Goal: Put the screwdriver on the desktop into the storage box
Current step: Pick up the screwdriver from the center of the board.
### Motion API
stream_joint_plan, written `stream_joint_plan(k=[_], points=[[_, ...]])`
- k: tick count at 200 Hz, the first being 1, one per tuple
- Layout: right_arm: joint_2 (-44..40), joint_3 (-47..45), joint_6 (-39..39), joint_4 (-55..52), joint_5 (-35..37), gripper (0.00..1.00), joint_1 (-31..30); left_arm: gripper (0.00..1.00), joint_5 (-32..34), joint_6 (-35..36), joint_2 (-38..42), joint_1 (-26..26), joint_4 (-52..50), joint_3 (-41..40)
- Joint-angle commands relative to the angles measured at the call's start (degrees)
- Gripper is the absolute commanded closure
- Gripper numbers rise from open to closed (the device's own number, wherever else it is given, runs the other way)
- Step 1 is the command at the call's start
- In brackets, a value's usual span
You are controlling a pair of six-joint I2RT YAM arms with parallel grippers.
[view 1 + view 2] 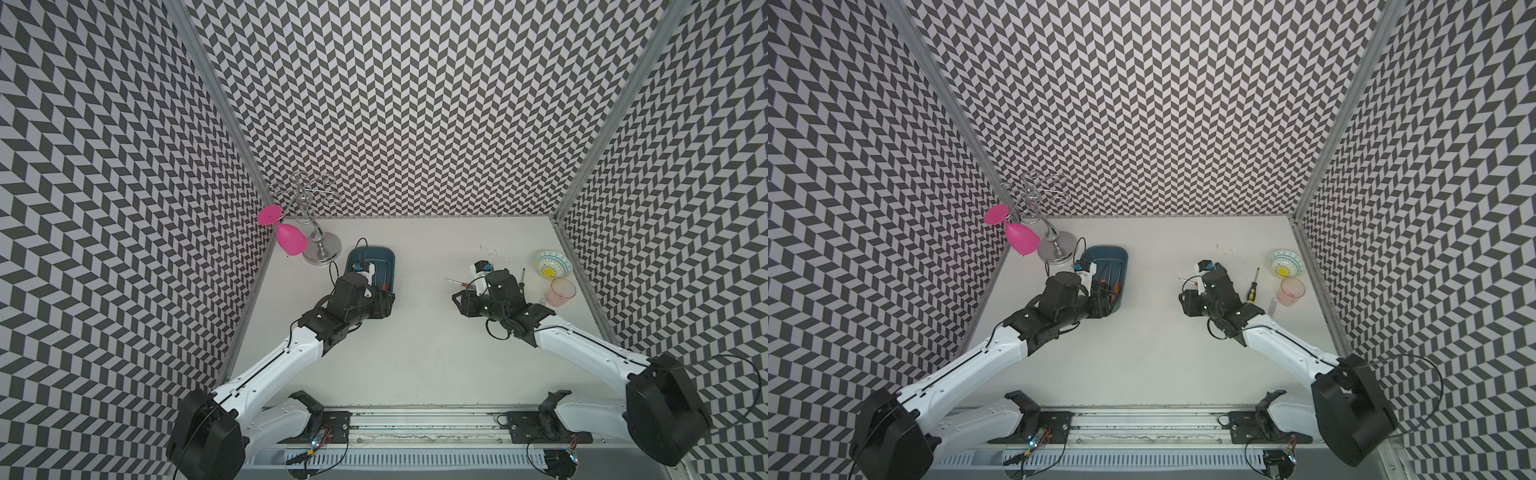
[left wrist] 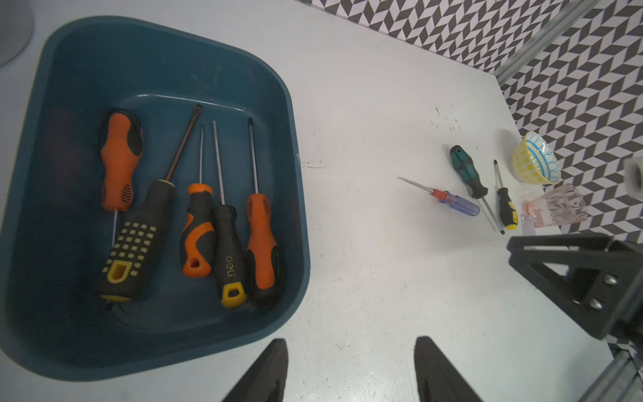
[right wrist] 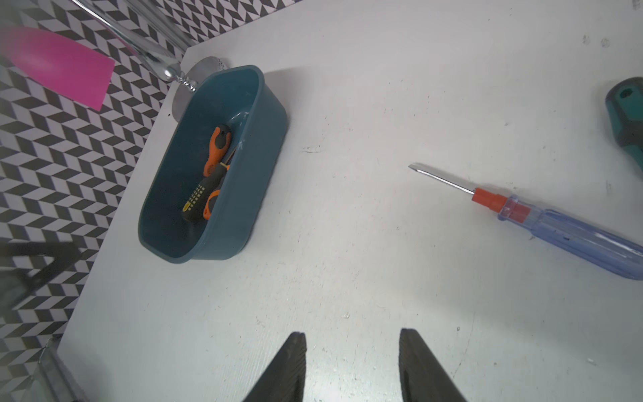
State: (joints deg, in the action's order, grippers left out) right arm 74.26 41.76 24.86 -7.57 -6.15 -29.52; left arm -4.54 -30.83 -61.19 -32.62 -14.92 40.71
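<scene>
On the white counter (image 1: 415, 340), the teal storage box (image 2: 104, 62) sits to the robot's left with five screwdrivers (image 2: 198, 222) lying in it. The left gripper (image 2: 351, 340) hangs by the box's near rim, jaws moderately apart and empty. The right gripper (image 3: 352, 333) is partly open on nothing, and the blue-handled screwdriver (image 3: 570, 233) lies flat just beside it, not between the jaws. Its long axis runs across the counter with the tip toward the box, so it is probably the right side's pick, though from above its handle is largely hidden.
</scene>
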Motion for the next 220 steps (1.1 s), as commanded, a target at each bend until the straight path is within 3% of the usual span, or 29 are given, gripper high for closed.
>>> stream_joint_plan(k=[1,46,118,220], points=[[3.43,4.03,-0.96,-2.4,4.6,0.51,0.82,0.38,-2.85,-2.62,2.99,-1.02,4.94,-2.61],[12.38,11.68,-1.16,-7.45,10.95,0.5,4.29,0.36,-4.34,-4.05,5.23,-1.88,5.76,-5.35],[24.54,21.08,-3.12,-10.66,13.65,0.47,9.5,0.36,-5.48,-4.25,6.12,-2.18,6.54,-7.3],[31.44,21.59,-5.04,-9.94,7.45,0.47,11.37,0.37,-6.14,-4.06,6.69,-2.18,6.58,-8.22]])
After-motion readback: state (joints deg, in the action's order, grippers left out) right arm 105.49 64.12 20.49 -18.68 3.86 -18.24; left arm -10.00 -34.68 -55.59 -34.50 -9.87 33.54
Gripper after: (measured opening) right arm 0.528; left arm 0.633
